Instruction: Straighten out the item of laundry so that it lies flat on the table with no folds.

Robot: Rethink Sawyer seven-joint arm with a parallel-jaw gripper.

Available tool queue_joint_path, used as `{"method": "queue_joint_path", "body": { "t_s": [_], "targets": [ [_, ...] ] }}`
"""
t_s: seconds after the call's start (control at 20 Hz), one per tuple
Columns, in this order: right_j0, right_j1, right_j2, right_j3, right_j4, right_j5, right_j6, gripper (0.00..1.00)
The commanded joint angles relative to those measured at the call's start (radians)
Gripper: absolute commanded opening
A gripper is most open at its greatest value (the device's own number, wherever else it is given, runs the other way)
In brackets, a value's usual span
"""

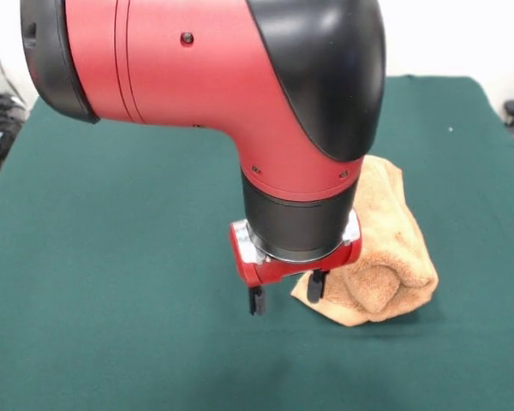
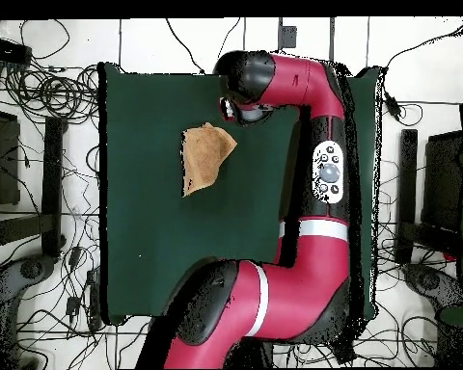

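Observation:
The tan terry towel (image 1: pixel 385 257) lies bunched and folded over on itself on the dark green table (image 1: pixel 111 257), right of the middle. My gripper (image 1: pixel 286 293) hangs just above the table at the towel's left front corner, fingers apart and empty. One fingertip (image 1: pixel 315 285) is right at the towel's edge; the other is over bare cloth. The arm's wrist hides part of the towel's left side. In the overhead view the towel (image 2: pixel 204 157) is a folded, roughly triangular patch on the table (image 2: pixel 177 241), and the arm's end (image 2: pixel 245 92) covers the gripper.
The red and black arm (image 2: pixel 317 173) runs along the table's right side in the overhead view. Cables and equipment lie on the floor around the table. Green cloth stretches wide to the left of the towel in the front view.

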Motion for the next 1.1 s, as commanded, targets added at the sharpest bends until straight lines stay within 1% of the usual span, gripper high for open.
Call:
{"method": "queue_joint_path", "body": {
  "t_s": [0.05,0.35,0.6,0.9,1.1],
  "targets": [
    [0.048,0.063,0.015,0.160,0.022,-0.058,0.147,1.00],
    [0.056,0.089,-0.002,0.123,0.006,-0.009,0.156,1.00],
    [0.058,0.096,0.000,0.107,0.013,0.029,0.161,1.00],
    [0.058,0.117,0.009,0.101,0.019,0.006,0.173,1.00],
    [0.067,0.147,0.005,0.062,0.009,0.031,0.191,1.00]
  ]
}}
